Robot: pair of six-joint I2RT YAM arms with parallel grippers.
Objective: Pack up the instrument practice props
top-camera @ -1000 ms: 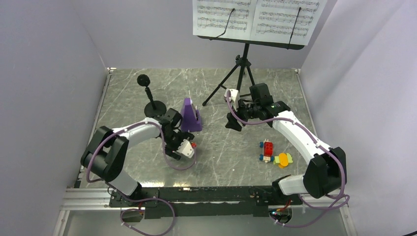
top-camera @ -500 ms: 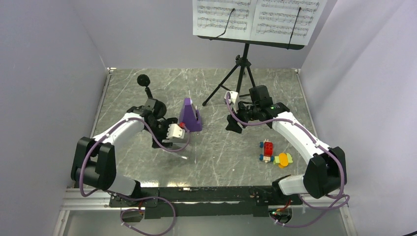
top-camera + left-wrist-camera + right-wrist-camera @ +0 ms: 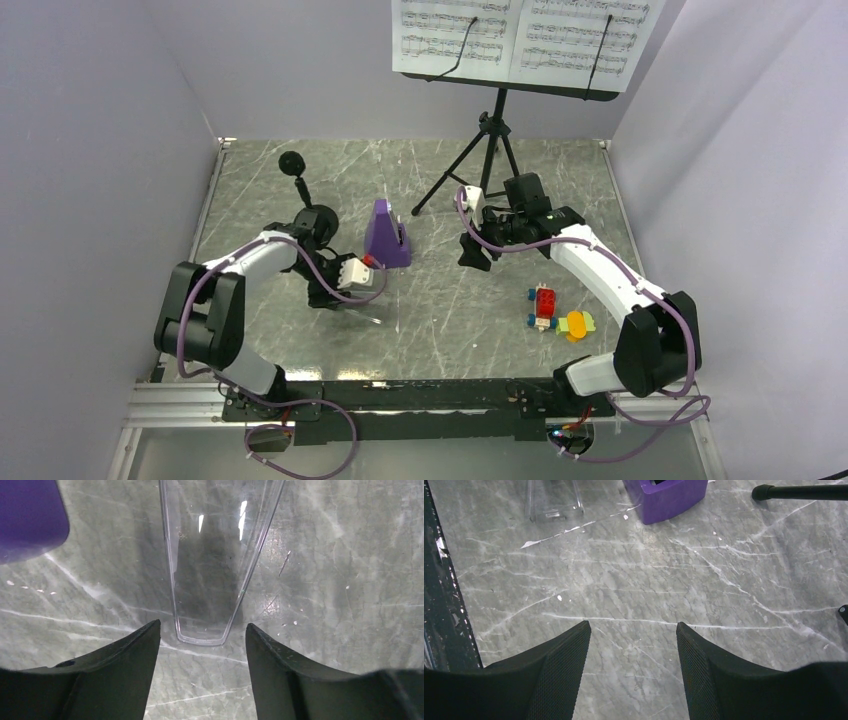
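Two sheet-music pages (image 3: 500, 35) — apparently printed staves

The left gripper (image 3: 202, 627) fills the bottom of the frame. Its two black fingers (image 3: 120, 675) stand apart, with grey table showing between them. A clear plastic piece (image 3: 220, 540) lies flat on the marbled grey table (image 3: 340, 580). It runs down from the top edge at the centre and narrows to a rounded end level with the fingertips. A thin strip of table shows on each side between that end and the fingers. In the upper left corner is a rounded corner of the purple metronome (image 3: 27, 517), apart from the clear piece. Bright glints sit on the plastic near the top.
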